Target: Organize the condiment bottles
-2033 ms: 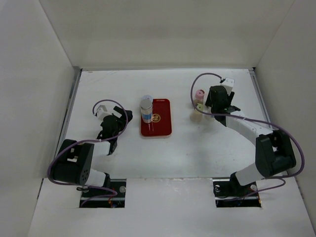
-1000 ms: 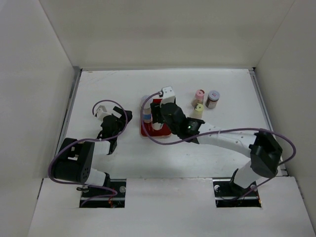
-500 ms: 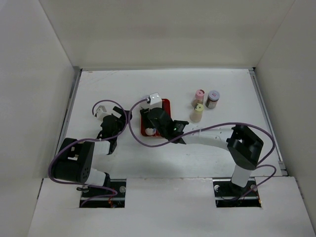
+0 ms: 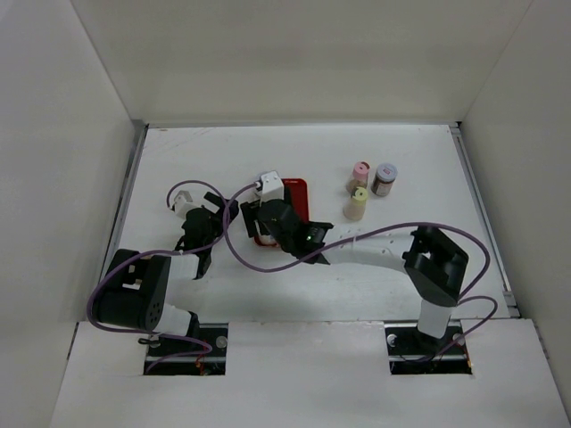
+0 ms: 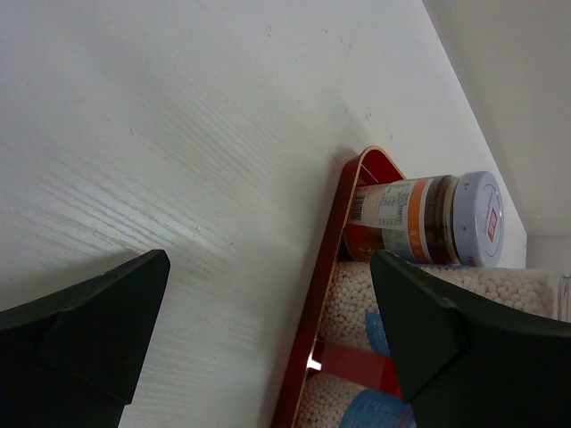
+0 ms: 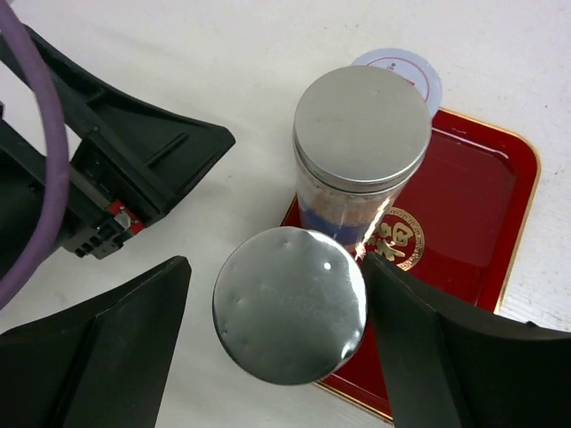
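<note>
A jar with a silver cap [image 6: 290, 305] stands at the near left corner of the red tray [image 6: 464, 205]. Your right hand [image 6: 278, 267] is over it, one finger on each side. The fingers are apart, with a gap beside the cap, so the jar is not squeezed.

Just behind it stands another jar with a blue label [image 6: 361, 134], and past that a jar with a white cap [image 6: 401, 69]. The tray sits on a white counter [image 4: 223, 152] with white walls [image 4: 268, 53] around it.

Only the top view shows you three more jars, right of the tray: the pink-capped jar [image 4: 360, 168], the grey-capped jar [image 4: 384, 173] and the pale yellow jar [image 4: 356, 203]. There the arm hides the tray's jars.

Your left hand [image 5: 269, 259] is left of the tray, fingers apart, holding nothing.
</note>
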